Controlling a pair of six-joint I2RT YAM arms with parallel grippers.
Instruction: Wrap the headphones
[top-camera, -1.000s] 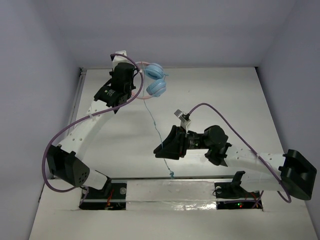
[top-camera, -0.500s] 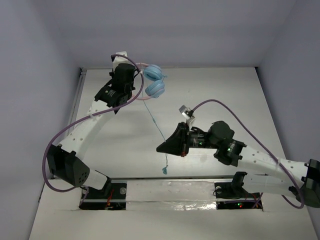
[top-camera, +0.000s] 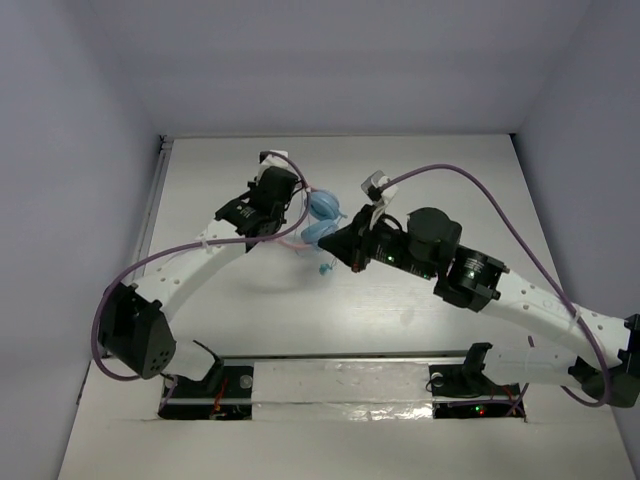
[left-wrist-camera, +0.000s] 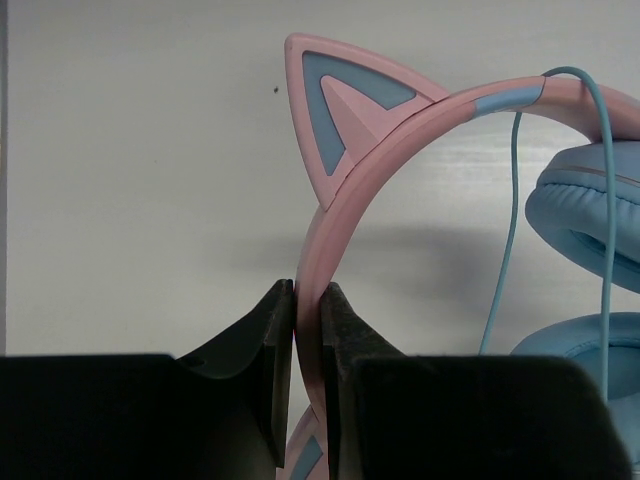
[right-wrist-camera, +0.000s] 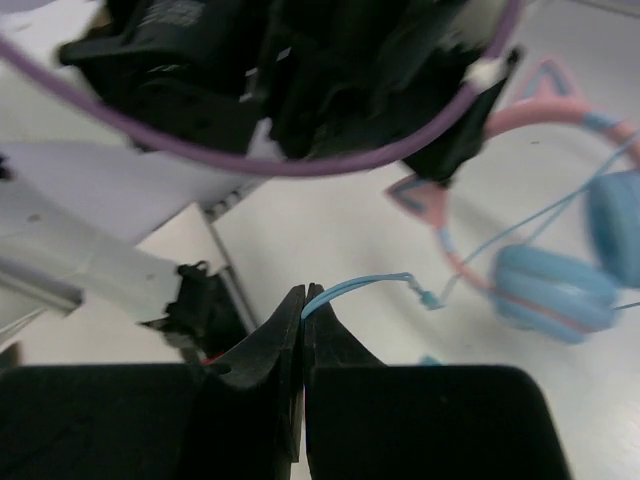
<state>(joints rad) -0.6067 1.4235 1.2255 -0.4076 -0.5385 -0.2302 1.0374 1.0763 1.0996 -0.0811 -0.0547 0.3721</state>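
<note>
The headphones (top-camera: 322, 220) hang between the two arms above the table's middle. My left gripper (left-wrist-camera: 308, 300) is shut on the pink cat-ear headband (left-wrist-camera: 345, 180); two light blue ear cups sit at its right, with the thin light blue cord (left-wrist-camera: 505, 230) running down past them. My right gripper (right-wrist-camera: 303, 300) is shut on the cord (right-wrist-camera: 350, 287) near its plug end; the ear cups (right-wrist-camera: 555, 290) and the headband (right-wrist-camera: 500, 125) lie beyond it, blurred. In the top view the right gripper (top-camera: 338, 252) sits just right of the ear cups.
Thick purple cables (top-camera: 470, 185) loop over both arms. The left arm (top-camera: 190, 265) stretches from the near left; the right arm (top-camera: 520, 300) from the near right. White walls bound the table (top-camera: 450, 160) at the back and sides.
The left gripper carried the headphones from the back of the table toward the middle. The right gripper moved up and toward the back with the cord, close to the ear cups.
</note>
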